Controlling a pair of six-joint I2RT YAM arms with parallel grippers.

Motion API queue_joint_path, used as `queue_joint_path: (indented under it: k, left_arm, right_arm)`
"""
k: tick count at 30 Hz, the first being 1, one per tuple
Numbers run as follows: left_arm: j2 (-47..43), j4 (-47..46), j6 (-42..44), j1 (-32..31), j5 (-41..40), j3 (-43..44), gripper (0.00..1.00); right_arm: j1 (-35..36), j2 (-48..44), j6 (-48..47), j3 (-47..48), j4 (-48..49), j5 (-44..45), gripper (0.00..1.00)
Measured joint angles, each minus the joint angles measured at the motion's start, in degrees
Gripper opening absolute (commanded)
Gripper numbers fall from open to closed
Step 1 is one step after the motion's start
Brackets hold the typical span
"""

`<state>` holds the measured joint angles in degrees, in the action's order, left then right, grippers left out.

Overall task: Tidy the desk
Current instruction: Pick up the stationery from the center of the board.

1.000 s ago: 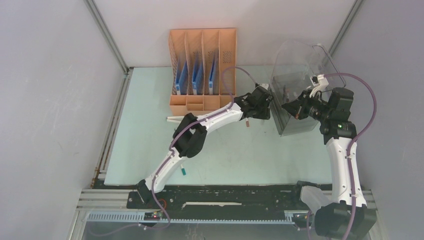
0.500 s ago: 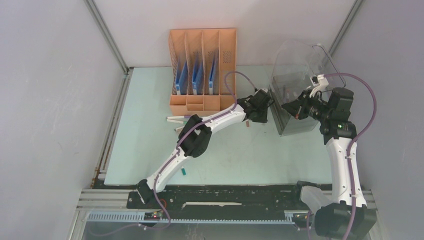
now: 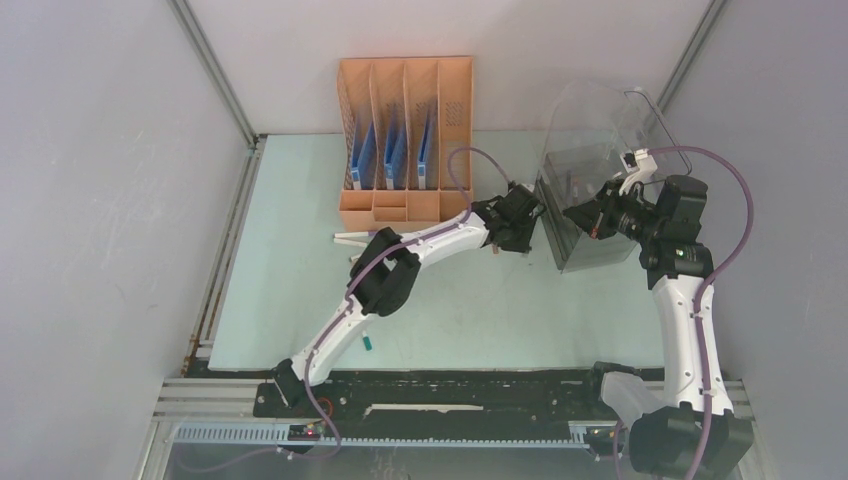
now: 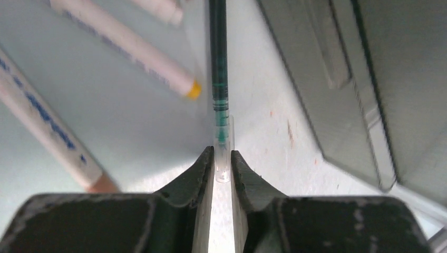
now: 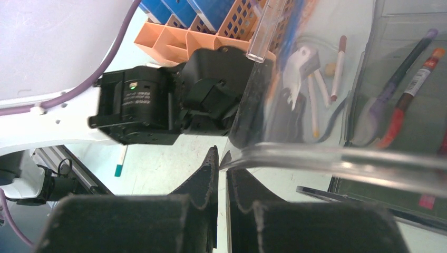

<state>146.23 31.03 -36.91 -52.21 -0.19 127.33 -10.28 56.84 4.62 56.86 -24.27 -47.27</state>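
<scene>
Jaws of the left gripper (image 4: 222, 161) are closed on the clear end of a green pen (image 4: 217, 63), which is laid flat on the desk (image 4: 137, 142) and runs straight ahead of the fingertips. Just left of the pen a white marker (image 4: 134, 55) with a yellow end is seen, and farther left a second white marker (image 4: 45, 126) with blue print; both are cut off by the frame. To this gripper's right stands the clear bin (image 4: 363, 84). Its transparent rim is pinched by the right gripper (image 5: 222, 156), whose fingers are pressed almost together. Behind the smoky wall a red-capped pen (image 5: 414, 95), a purple pen (image 5: 403, 66) and thin white sticks (image 5: 337, 71) are kept, blurred by the plastic. Beyond the left gripper, blue folders (image 3: 393, 155) are stood in three slots of the orange file rack (image 3: 455, 120). The desk is spread beneath both grippers, pale mint-green and walled in grey.
</scene>
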Motion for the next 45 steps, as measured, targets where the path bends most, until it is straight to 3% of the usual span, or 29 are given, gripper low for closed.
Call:
queue_joint_path:
  k: [7, 13, 22, 26, 29, 35, 39, 45]
  left_arm:
    - [-14.4, -5.1, 1.0, -3.0, 0.2, -24.1, 0.25]
    - [-25.8, -9.9, 0.9, -5.9, 0.2, -42.6, 0.44]
    - [-28.1, -9.7, 3.1, -7.0, -4.6, -44.7, 0.62]
    - [-26.4, -8.2, 6.0, -7.0, -7.1, -41.9, 0.64]
    - [-24.1, -7.5, 7.8, -6.9, -7.7, -38.4, 0.59]
    - [-20.2, -7.9, 9.6, -6.8, -7.7, -33.2, 0.36]
    - [-20.0, -8.3, 9.7, -6.7, -7.1, -33.2, 0.13]
    - [-22.9, -15.5, 8.4, -6.4, -5.5, -39.8, 0.0]
  right_arm:
    - [0.0, 0.0, 0.0, 0.0, 0.0, 0.0, 0.04]
    - [0.0, 0.0, 0.1, 0.0, -0.1, 0.0, 0.04]
    - [0.0, 0.0, 0.1, 0.0, -0.2, 0.0, 0.04]
    - [0.0, 0.0, 0.1, 0.0, -0.2, 0.0, 0.04]
    - [0.0, 0.0, 0.1, 0.0, -0.2, 0.0, 0.04]
    - [0.0, 0.0, 0.1, 0.0, -0.2, 0.0, 0.04]
    - [0.0, 0.0, 0.1, 0.0, -0.2, 0.0, 0.04]
    - [0.0, 0.0, 0.0, 0.0, -0.2, 0.0, 0.04]
